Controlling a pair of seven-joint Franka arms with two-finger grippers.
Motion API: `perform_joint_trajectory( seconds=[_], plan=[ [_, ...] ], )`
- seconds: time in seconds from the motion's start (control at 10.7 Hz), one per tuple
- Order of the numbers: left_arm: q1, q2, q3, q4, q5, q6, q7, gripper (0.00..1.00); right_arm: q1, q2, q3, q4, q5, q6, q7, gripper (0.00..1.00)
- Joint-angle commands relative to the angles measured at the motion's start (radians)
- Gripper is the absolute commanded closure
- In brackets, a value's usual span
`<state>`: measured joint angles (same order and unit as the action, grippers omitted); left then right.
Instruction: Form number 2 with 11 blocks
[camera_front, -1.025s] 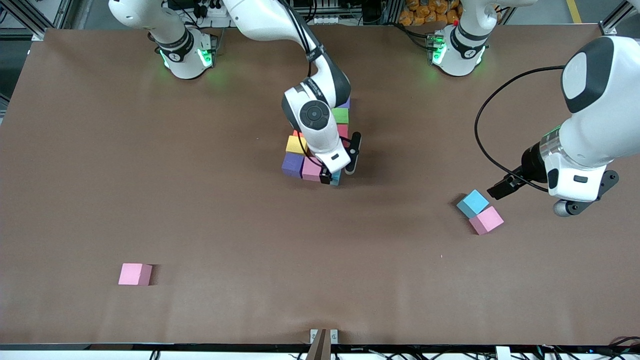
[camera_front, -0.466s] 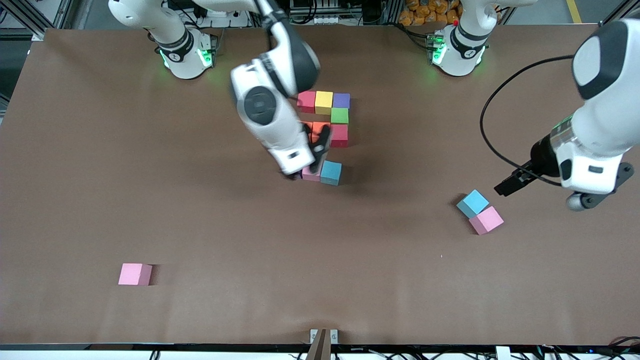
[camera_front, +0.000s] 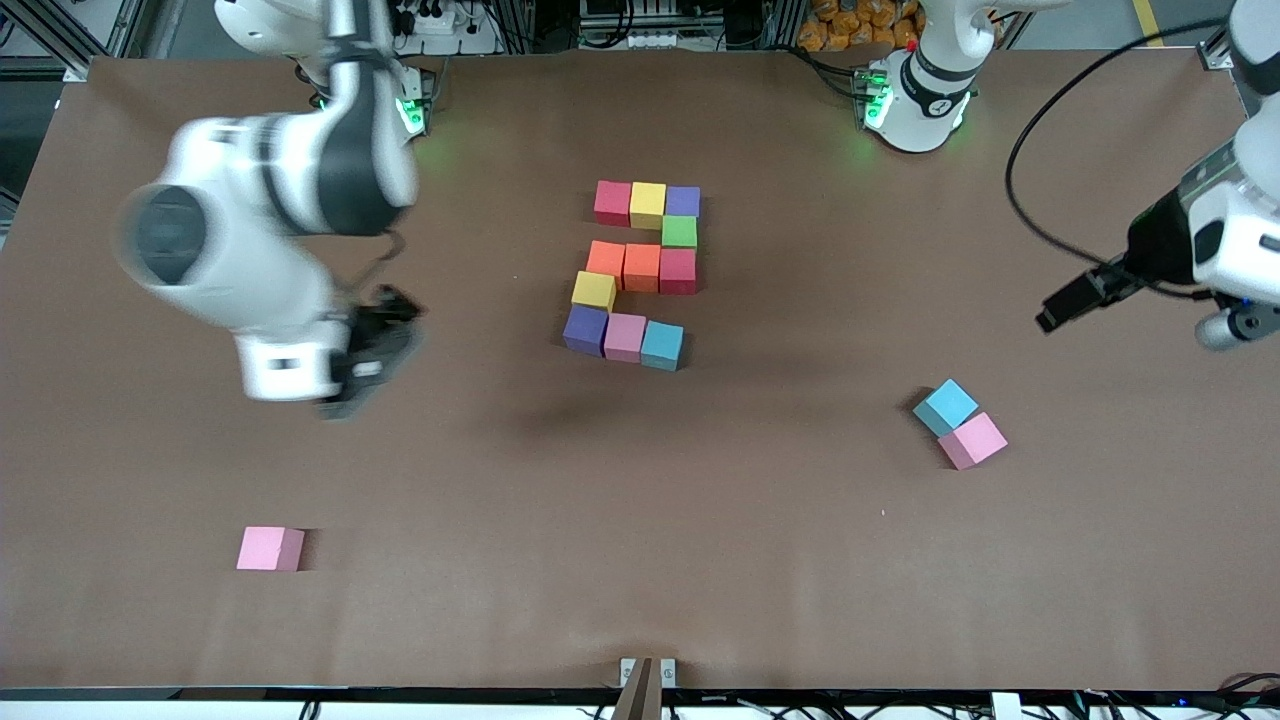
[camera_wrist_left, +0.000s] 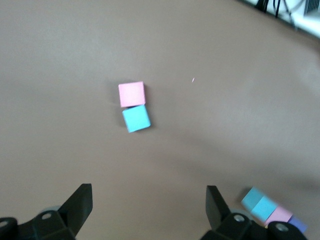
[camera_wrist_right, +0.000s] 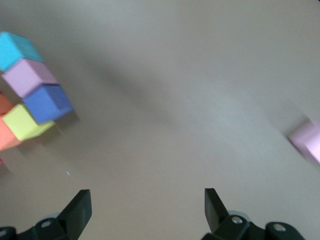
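Pincers both spread wide, empty: right pincer (camera_front: 365, 345) over bare table; left pincer (camera_wrist_left: 149, 210) likewise.

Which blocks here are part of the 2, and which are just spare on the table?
In the job:
- number 2, eleven cubes, mid-table
- its last row: purple block, pink block, blue block

Lying about:
- lone pink cube, toward the right arm's end
- light blue cube touching another pink cube, toward the left arm's end
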<state>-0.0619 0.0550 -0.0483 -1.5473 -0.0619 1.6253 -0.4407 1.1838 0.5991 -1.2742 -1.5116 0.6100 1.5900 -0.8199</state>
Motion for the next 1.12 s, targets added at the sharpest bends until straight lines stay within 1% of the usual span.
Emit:
perform_joint_trajectory(
  seconds=[0.0, 0.09, 0.19, 0.28, 0.37, 0.47, 0.56, 0.65, 0.75, 0.84, 0.93, 1.02],
  plan=[
    [0.034, -0.038, -0.035, -0.036, 0.023, -0.071, 0.121, 0.0, -0.113, -0.008, -0.007, 0.075, -0.016, -0.131, 0.131, 0.0],
    [0.053, -0.04, -0.044, -0.036, 0.024, -0.082, 0.158, 0.0, -0.153, -0.008, -0.007, 0.121, -0.016, -0.184, 0.189, 0.0],
    [0.075, -0.04, -0.074, -0.028, 0.025, -0.094, 0.196, 0.0, -0.199, -0.008, -0.002, 0.163, -0.018, -0.23, 0.233, 0.0],
    [0.079, -0.04, -0.079, -0.028, 0.027, -0.102, 0.214, 0.0, -0.234, -0.007, 0.002, 0.198, -0.018, -0.266, 0.258, 0.0],
    [0.079, -0.041, -0.085, -0.027, 0.04, -0.11, 0.215, 0.0, -0.268, -0.005, 0.015, 0.233, -0.039, -0.277, 0.293, 0.0],
    [0.08, -0.053, -0.114, -0.027, 0.074, -0.111, 0.214, 0.0, -0.333, -0.008, 0.083, 0.261, -0.064, -0.283, 0.301, 0.0],
    [0.086, -0.075, -0.136, -0.031, 0.082, -0.113, 0.192, 0.0, -0.417, -0.012, 0.172, 0.311, -0.075, -0.303, 0.301, 0.0],
    [0.097, -0.084, -0.137, -0.03, 0.083, -0.111, 0.203, 0.0, -0.494, -0.01, 0.264, 0.362, -0.085, -0.303, 0.329, 0.0],
    [0.097, -0.089, -0.139, -0.031, 0.088, -0.113, 0.201, 0.0, -0.562, -0.016, 0.371, 0.385, -0.125, -0.301, 0.384, 0.0],
    [0.097, -0.09, -0.149, -0.03, 0.117, -0.137, 0.204, 0.0, -0.622, -0.042, 0.475, 0.404, -0.18, -0.298, 0.43, 0.0],
    [0.099, -0.101, -0.151, -0.031, 0.147, -0.153, 0.246, 0.0, -0.71, -0.079, 0.61, 0.409, -0.246, -0.291, 0.465, 0.0],
    [0.105, -0.107, -0.151, -0.03, 0.154, -0.151, 0.32, 0.0, -0.799, -0.119, 0.75, 0.409, -0.325, -0.277, 0.494, 0.0]
  ],
)
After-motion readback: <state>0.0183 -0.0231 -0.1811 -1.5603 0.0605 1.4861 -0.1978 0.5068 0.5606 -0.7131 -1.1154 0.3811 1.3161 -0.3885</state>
